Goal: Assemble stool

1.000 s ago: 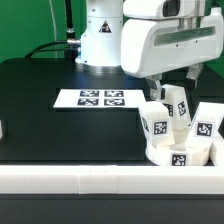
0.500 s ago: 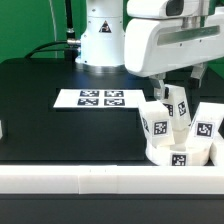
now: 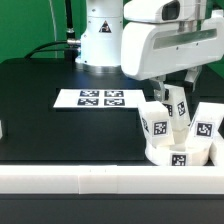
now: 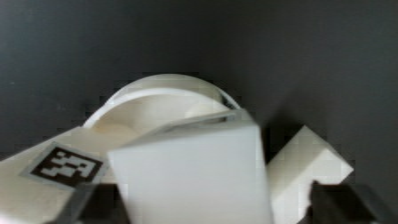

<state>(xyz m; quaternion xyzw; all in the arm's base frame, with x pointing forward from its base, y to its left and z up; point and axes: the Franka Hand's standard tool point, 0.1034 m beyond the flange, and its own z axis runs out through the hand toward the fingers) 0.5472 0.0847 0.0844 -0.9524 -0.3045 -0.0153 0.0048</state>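
Note:
The round white stool seat (image 3: 180,156) lies at the exterior view's right, near the front rail. Three white legs with tags stand on it: one on the left (image 3: 155,123), one in the middle (image 3: 179,112), one on the right (image 3: 207,126). My gripper (image 3: 176,102) comes down from above and is closing on the middle leg, which stands upright on the seat. In the wrist view this leg (image 4: 187,165) fills the middle between my dark fingers (image 4: 86,205). The seat (image 4: 164,95) shows behind it, with a tagged leg (image 4: 68,162) and another leg (image 4: 317,160) beside it.
The marker board (image 3: 100,98) lies flat on the black table at the middle. A long white rail (image 3: 90,179) runs along the front edge. The robot base (image 3: 100,35) stands at the back, and a white object (image 3: 2,129) sits at the left edge.
The arm shifted very slightly sideways and back. The middle leg and the other parts stay in place.

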